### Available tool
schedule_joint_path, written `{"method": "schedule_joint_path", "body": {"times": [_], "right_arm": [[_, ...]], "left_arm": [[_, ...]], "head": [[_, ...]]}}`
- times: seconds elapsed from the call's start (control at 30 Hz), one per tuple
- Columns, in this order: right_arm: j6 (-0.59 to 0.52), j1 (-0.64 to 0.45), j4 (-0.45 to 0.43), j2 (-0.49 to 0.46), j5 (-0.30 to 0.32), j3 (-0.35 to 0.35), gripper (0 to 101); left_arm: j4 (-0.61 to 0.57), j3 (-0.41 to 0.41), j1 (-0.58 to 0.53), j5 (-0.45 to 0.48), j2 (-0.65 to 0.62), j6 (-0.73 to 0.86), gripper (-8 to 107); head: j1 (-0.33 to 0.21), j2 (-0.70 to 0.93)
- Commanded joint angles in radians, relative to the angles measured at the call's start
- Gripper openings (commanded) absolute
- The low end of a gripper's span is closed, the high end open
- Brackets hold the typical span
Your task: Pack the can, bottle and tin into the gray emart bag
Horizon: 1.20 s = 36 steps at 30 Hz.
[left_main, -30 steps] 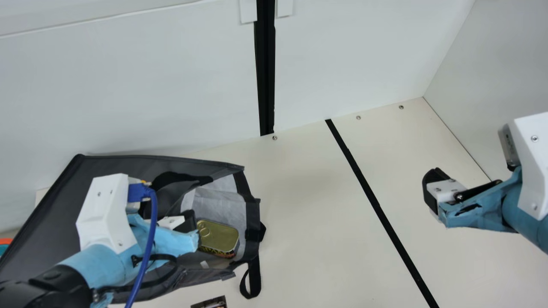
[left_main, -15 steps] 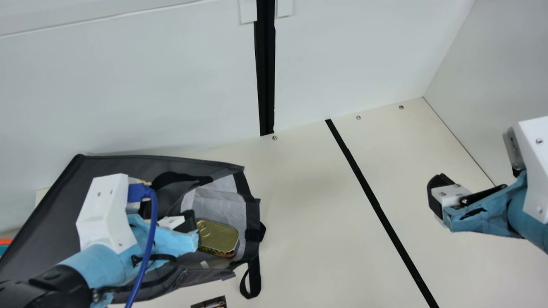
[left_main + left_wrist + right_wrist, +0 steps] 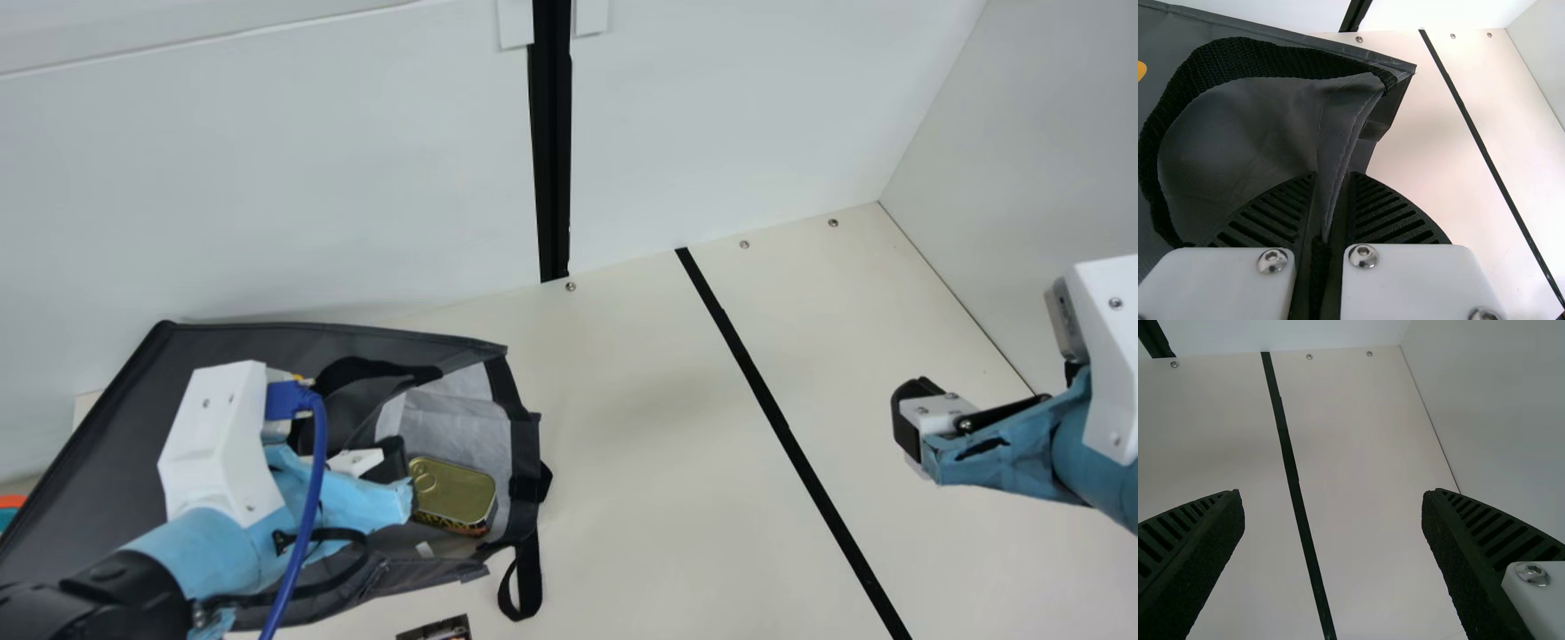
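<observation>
In the main view my left gripper point(image 3: 397, 471) is at the mouth of the gray bag point(image 3: 98, 444), which lies on its side. The left wrist view has my left gripper point(image 3: 1331, 200) shut on the edge of the bag point(image 3: 1238, 140), beside its black strap. A gold-lidded tin point(image 3: 455, 492) rests inside the bag's mouth, just right of the left fingers. Far to the right, over the table, is my right gripper point(image 3: 909, 427). Seen in the right wrist view, my right gripper point(image 3: 1333, 513) is open, with nothing between its fingers.
A small dark printed item point(image 3: 436, 628) lies at the near edge, below the bag. A black strap loop point(image 3: 528, 578) hangs off the bag's mouth. White walls point(image 3: 267, 178) bound the cream table point(image 3: 658, 444) behind and at the right.
My right gripper has drifted slightly to the right and nearer the front of the table. My left arm, the bag and the tin have kept still.
</observation>
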Motion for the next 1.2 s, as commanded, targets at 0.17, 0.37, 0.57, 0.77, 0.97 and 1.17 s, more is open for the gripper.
{"method": "schedule_joint_path", "body": {"times": [0.17, 0.37, 0.57, 0.77, 0.97, 1.17], "right_arm": [[-0.006, -0.016, 0.015, 0.011, -0.001, 0.004, 91], [-0.012, -0.013, 0.034, 0.027, -0.001, -0.005, 91], [-0.014, 0.003, 0.052, 0.05, -0.001, -0.021, 91], [-0.016, 0.025, 0.062, 0.078, -0.005, -0.036, 91], [-0.016, 0.05, 0.072, 0.108, -0.045, -0.015, 91], [-0.016, 0.077, 0.085, 0.139, -0.086, 0.005, 91]], "left_arm": [[0.0, 0.0, 0.0, 0.0, 0.0, 0.0, 10], [0.0, 0.0, 0.0, 0.0, 0.0, 0.0, 10], [0.0, 0.0, 0.0, 0.0, 0.0, 0.0, 10], [0.0, 0.0, 0.0, 0.0, 0.0, 0.0, 10], [0.0, 0.0, 0.0, 0.0, 0.0, 0.0, 10], [0.0, 0.0, 0.0, 0.0, 0.0, 0.0, 10]], "head": [[-0.023, -0.001], [-0.023, -0.001], [-0.023, -0.001], [-0.023, -0.001], [-0.023, -0.001], [-0.023, -0.001]]}}
